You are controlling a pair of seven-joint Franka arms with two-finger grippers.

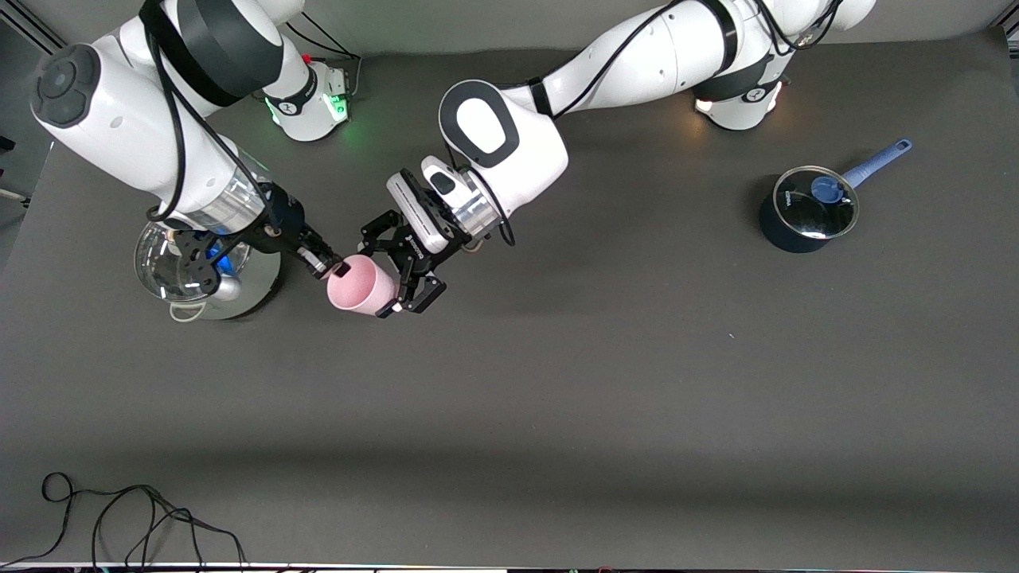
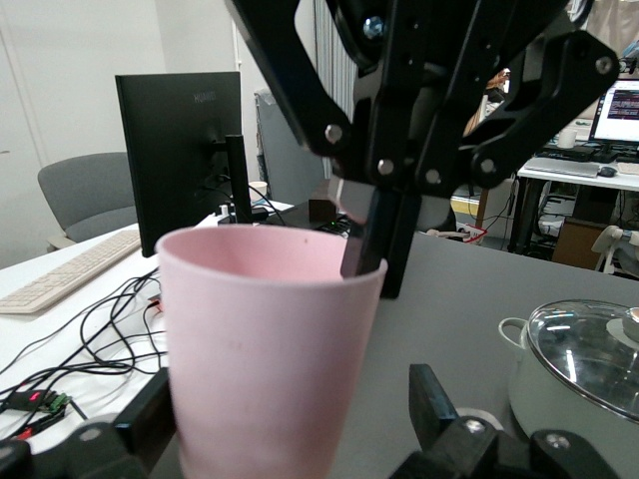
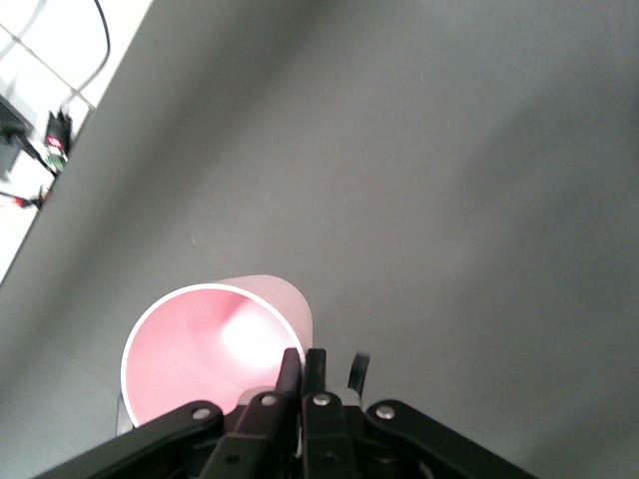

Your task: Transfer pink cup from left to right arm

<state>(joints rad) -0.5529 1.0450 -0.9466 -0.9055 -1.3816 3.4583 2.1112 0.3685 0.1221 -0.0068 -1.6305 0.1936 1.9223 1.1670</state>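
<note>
Dark grey matte tabletop [image 1: 557, 398], evenly lit, with a band of shadow and a loose black cable [image 1: 119, 517] along the edge nearest the front camera. Beside it, a white desk [image 2: 60, 329] carrying a pale keyboard [image 2: 70, 279], a black monitor [image 2: 180, 160] on a stand and tangled cables; a grey office chair [image 2: 85, 195] against a plain white wall [image 2: 70, 90]. Further desks with a lit screen [image 2: 619, 115].
</note>
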